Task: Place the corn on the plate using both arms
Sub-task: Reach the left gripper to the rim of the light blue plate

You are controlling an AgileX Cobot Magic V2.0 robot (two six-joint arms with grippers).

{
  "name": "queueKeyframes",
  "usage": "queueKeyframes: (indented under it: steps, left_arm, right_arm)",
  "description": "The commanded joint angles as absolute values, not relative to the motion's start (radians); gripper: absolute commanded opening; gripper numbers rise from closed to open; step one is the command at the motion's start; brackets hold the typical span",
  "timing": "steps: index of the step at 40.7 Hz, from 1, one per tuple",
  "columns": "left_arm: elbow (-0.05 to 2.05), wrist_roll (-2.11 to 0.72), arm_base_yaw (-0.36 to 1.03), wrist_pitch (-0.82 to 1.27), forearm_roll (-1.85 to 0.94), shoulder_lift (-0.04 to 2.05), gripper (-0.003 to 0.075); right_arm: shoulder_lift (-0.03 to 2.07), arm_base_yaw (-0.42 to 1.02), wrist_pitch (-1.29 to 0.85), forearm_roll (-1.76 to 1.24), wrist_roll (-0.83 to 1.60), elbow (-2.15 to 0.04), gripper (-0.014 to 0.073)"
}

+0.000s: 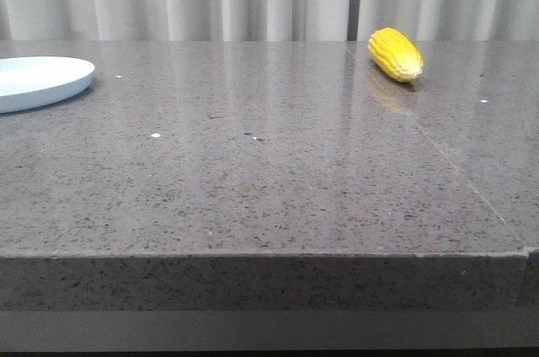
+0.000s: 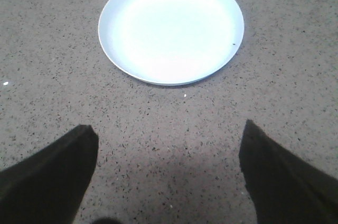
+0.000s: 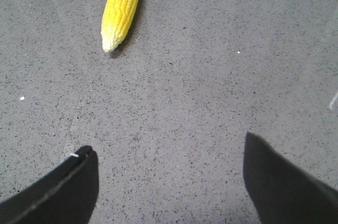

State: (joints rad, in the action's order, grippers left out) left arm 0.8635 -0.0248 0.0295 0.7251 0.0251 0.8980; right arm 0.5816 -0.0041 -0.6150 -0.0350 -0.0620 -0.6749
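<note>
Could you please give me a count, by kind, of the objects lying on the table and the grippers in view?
Corn cob: 1
Plate: 1
Grippers: 2, the left gripper and the right gripper, both open and empty
Total: 4

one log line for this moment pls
corn: on table, far right, untouched | plate: far left, empty | left gripper: open, facing plate | right gripper: open, facing corn

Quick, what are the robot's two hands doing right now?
Left gripper: open, empty, well away from the plate.
Right gripper: open, empty, corn untouched.
</note>
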Motion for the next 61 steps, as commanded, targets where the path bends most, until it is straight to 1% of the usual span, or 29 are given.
queueKeyframes:
  steps: [1,7,14,24,28,39,52,54,57,61]
  left_arm:
    - [0.945,-0.016,0.027,0.680,0.032,0.957,0.0547]
    - [1.043,-0.016,0.010,0.761,0.060,1.068,0.0547]
    - [1.133,-0.037,-0.092,0.770,0.032,1.194,0.0547]
    - [1.240,-0.253,-0.231,0.770,-0.241,1.375,0.0546]
    - [1.282,-0.288,-0.263,0.768,-0.290,1.454,0.0546]
    - [1.392,-0.326,-0.273,0.770,-0.356,1.643,0.0545]
    - [1.495,-0.347,-0.273,0.770,-0.409,1.774,0.0545]
    - [1.501,-0.349,-0.273,0.768,-0.411,1.784,0.0534]
    - [1.513,-0.349,-0.273,0.770,-0.414,1.802,0.0477]
    - [1.514,-0.349,-0.273,0.770,-0.414,1.812,0.0356]
  right_arm:
    - [0.590,-0.009,-0.541,-0.036,-0.048,-0.708,0.0592]
    - [0.590,-0.009,-0.541,-0.036,-0.048,-0.708,0.0592]
    - [0.590,-0.009,-0.541,-0.036,-0.048,-0.708,0.0592]
    - [0.590,-0.009,-0.541,-0.036,-0.048,-0.708,0.0592]
    - [0.590,-0.009,-0.541,-0.036,-0.048,-0.708,0.0592]
    - [0.590,-0.009,-0.541,-0.036,-0.048,-0.708,0.0592]
    - [0.590,-0.009,-0.541,-0.036,-0.048,-0.708,0.0592]
    - [0.590,-0.009,-0.541,-0.036,-0.048,-0.708,0.0592]
    - [0.590,-0.009,-0.541,-0.036,-0.048,-0.708,0.0592]
    - [0.590,-0.009,-0.541,-0.036,-0.048,-0.708,0.0592]
